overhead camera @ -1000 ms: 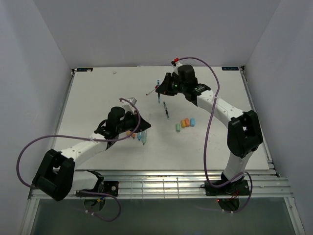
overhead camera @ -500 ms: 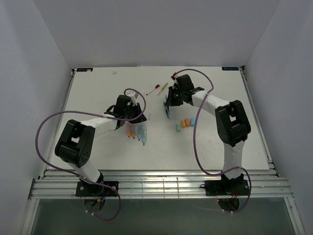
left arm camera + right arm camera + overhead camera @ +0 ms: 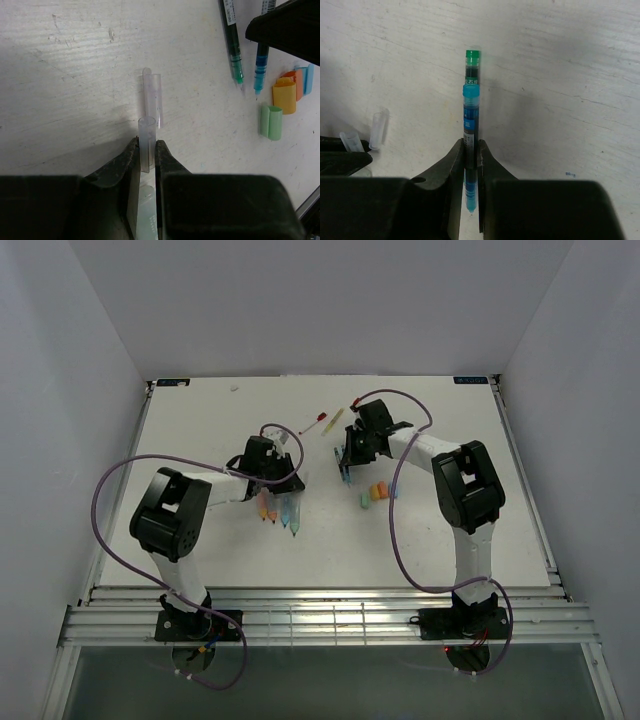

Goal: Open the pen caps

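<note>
While the left end effector point(image 3: 147, 148) is clamping a clear tube point(image 3: 147, 129) and the right end effector point(image 3: 471, 150) a blue pen point(image 3: 470, 112), the pen caps point(image 3: 377, 492) are lying on the worktop point(image 3: 200, 420) at the latter's four o'clock, probably light, stiff, slippery, best pinched crosswise.
</note>
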Controlling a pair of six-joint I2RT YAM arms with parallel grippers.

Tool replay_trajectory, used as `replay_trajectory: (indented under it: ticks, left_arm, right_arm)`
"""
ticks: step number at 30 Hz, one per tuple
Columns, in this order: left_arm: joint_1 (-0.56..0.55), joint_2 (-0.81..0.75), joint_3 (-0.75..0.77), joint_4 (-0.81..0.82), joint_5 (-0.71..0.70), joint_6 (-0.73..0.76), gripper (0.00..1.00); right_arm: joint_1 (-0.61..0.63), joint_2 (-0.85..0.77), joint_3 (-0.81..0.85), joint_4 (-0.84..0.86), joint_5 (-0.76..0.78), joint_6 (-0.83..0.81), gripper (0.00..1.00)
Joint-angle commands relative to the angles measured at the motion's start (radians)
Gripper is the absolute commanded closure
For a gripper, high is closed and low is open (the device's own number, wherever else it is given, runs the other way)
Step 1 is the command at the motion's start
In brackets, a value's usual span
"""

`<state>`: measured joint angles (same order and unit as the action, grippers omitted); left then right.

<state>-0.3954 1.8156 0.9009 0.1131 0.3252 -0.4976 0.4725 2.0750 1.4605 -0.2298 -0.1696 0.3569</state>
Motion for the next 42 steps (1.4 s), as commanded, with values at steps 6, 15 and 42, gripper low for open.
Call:
replay_trajectory:
  ticks: [6,15,42]
  left_arm:
    - [0.007,0.016,0.055,0.005,0.015,0.005,0.88]
    - [0.013,0.022,0.058,-0.003,0.003,-0.001,0.60]
    - [0.018,-0.190,0.023,0.065,-0.150,0.035,0.40]
  right_arm:
    - [-0.024,0.011,0.015,0.018,0.002,-0.024,0.91]
    - [-0.035,0.030,0.024,0.018,-0.034,-0.016,0.79]
    - [-0.031,0.086,0.225,0.011,0.136,0.065,0.45]
